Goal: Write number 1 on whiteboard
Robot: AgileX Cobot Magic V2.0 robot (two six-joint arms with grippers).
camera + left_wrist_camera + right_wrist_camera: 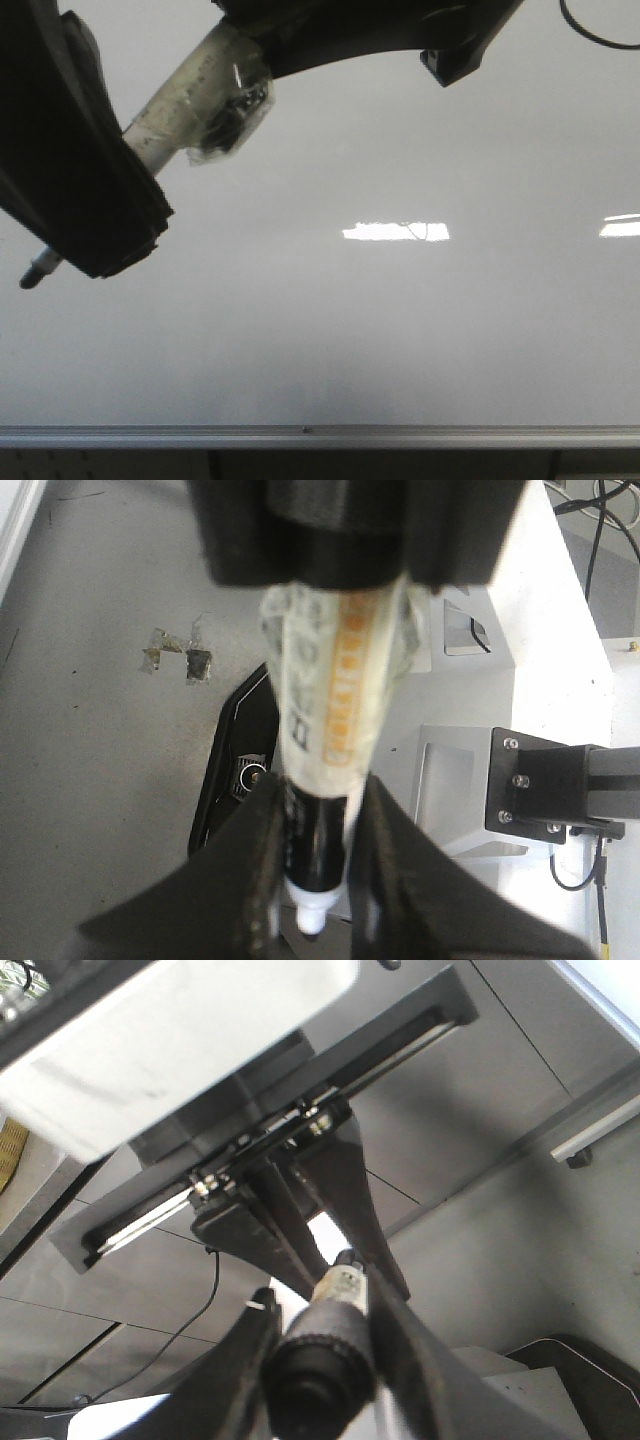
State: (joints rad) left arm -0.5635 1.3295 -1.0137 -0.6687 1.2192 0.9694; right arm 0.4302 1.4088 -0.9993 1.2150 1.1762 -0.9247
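- Whiteboard [330, 340] fills the front view: glossy grey-white, with a silver frame strip [400, 436] along its lower edge.
- Two bright reflections on the board: one right of centre [395, 232], one at the right edge [620, 229]. A thin dark squiggle [412, 231] crosses the first; can't tell if it is ink.
- Marker [175, 105] lies slanted across the board's upper left, butt end up-right, tip [28, 278] down-left near the left edge. Can't tell whether the tip touches the board.
- The barrel is wrapped in clear tape [340, 680] over an orange-printed label. A crumpled wad of it hangs off the barrel's underside in the front view.
- L gripper [318, 880] is closed on the marker's lower end. Its fingers [250, 860] sit tight on both sides of the black barrel, and the dark nib pokes out just past them. In the front view it is the big dark mass at left, covering the mid-barrel.
- R gripper [320, 1350] is clamped on the butt end, fingers [400, 1340] hugging the round black cap. In the front view its arm comes in along the top edge, and the marker's upper end goes under it.
- Both grippers are on the same marker, L low and R high.
- Black cable loop [590, 30] at top right of the front view.
- L wrist view, behind the marker: grey floor with tape scraps [185, 660], white rig panels beside it.
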